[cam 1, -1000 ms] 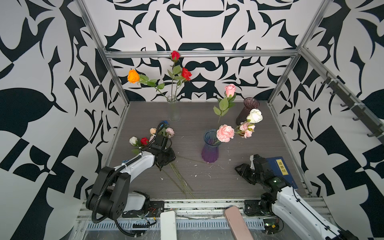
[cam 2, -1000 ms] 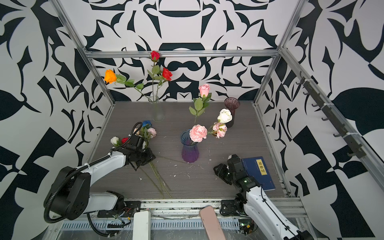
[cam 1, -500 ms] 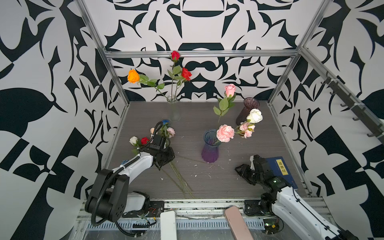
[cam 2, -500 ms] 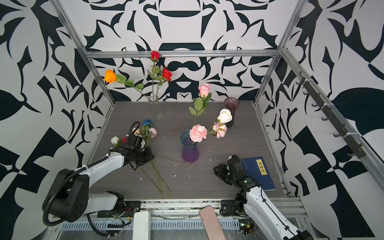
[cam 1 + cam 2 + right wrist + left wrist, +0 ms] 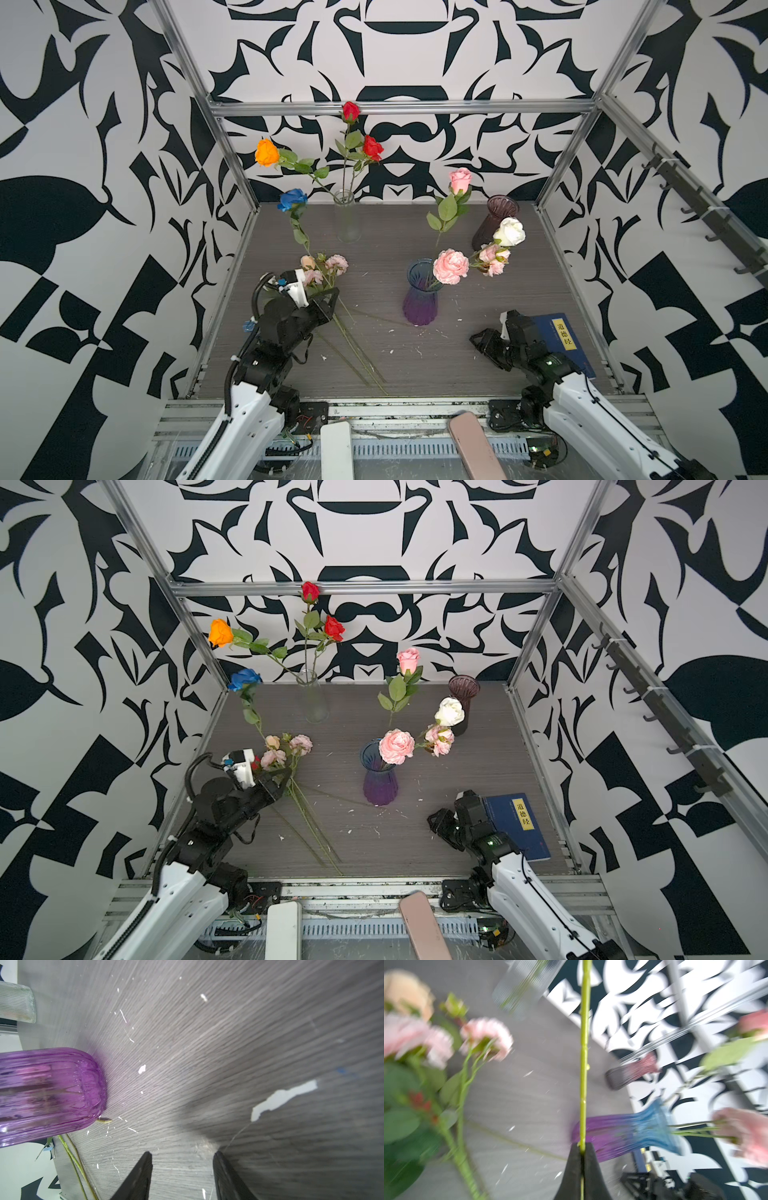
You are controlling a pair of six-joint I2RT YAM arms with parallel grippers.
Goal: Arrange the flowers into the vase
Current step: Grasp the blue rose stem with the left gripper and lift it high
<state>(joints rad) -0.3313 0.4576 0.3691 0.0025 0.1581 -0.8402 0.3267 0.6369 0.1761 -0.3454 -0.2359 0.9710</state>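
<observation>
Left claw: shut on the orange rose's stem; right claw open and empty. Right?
Wrong flower. In a top view the left claw is shut on the stem of the blue rose; the orange rose stands in the clear vase. Right claw: open, empty.

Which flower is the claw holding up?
The blue rose. The left claw pinches its stem so it stands up, while the pink blooms beside it lie on the table.
</observation>
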